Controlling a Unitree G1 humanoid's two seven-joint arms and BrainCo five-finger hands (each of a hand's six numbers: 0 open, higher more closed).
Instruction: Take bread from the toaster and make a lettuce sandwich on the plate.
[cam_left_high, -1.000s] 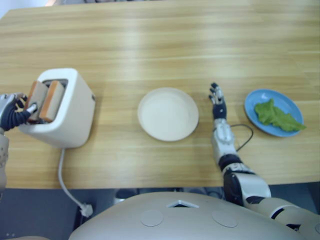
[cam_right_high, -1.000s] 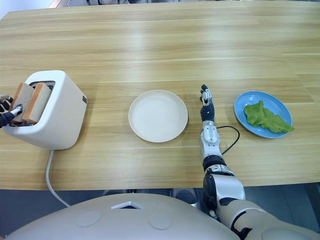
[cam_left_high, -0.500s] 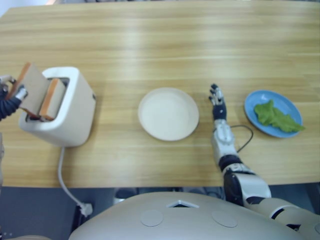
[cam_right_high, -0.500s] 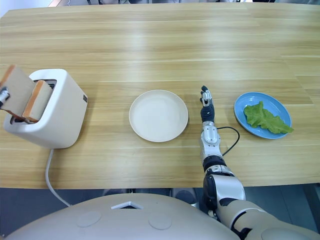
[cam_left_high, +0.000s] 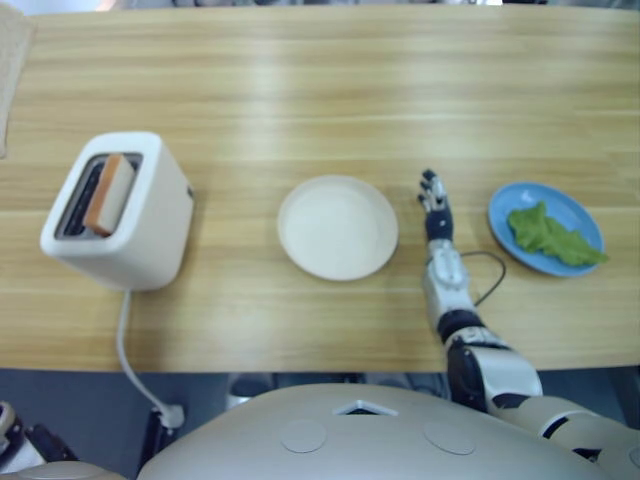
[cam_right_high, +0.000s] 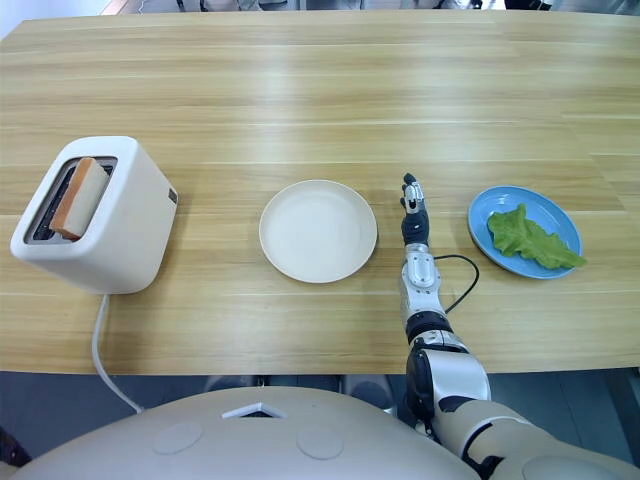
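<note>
We see one bread slice (cam_right_high: 80, 195) upright in the toaster (cam_right_high: 125, 235), left of the plate (cam_right_high: 318, 232), while our right hand (cam_right_high: 413, 215) hovers empty, fingers (cam_right_high: 411, 192) outstretched, between plate and lettuce (cam_right_high: 530, 238).

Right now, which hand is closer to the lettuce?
Right. The right hand hovers over the table just left of the blue plate holding the lettuce. The left hand is likely far across, past the toaster, where a raised bread slice meets the edge.
</note>
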